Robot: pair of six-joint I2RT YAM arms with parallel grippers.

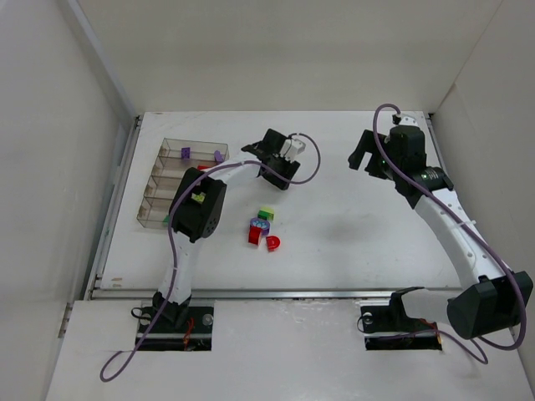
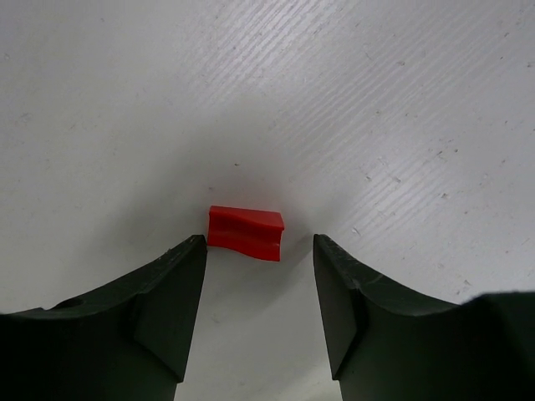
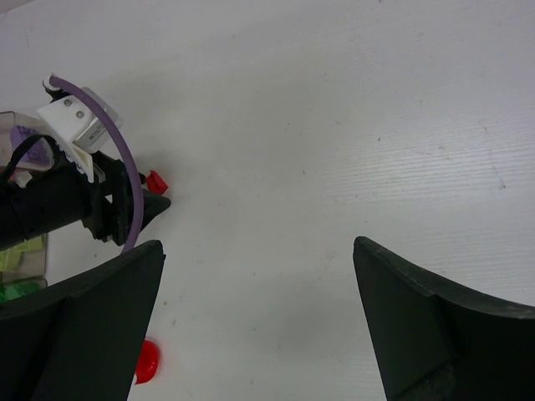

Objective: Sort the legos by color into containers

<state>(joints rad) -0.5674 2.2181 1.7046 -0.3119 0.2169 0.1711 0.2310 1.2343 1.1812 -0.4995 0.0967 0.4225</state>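
Your left gripper (image 2: 259, 266) is low over the desk (image 2: 401, 100), jaws about half open and empty. The red lego (image 2: 245, 232) lies flat just past the fingertips, a shade off-centre toward one finger and touching neither. To take it cleanly, ease forward until the pads bracket its middle, centre it, settle to the desk, and only then close. It's tiny, so a lopsided pinch would likely flick it away. The organizer box (image 1: 152, 200) sits off to the left, near this arm, with purple pieces (image 1: 185, 153) in its far row. A speck of red shows by the next row, though the arm hides most of it. Your right gripper (image 3: 259, 251) hangs open with nothing in it, well apart from the work. More loose legos (image 1: 263, 227) wait mid-desk.
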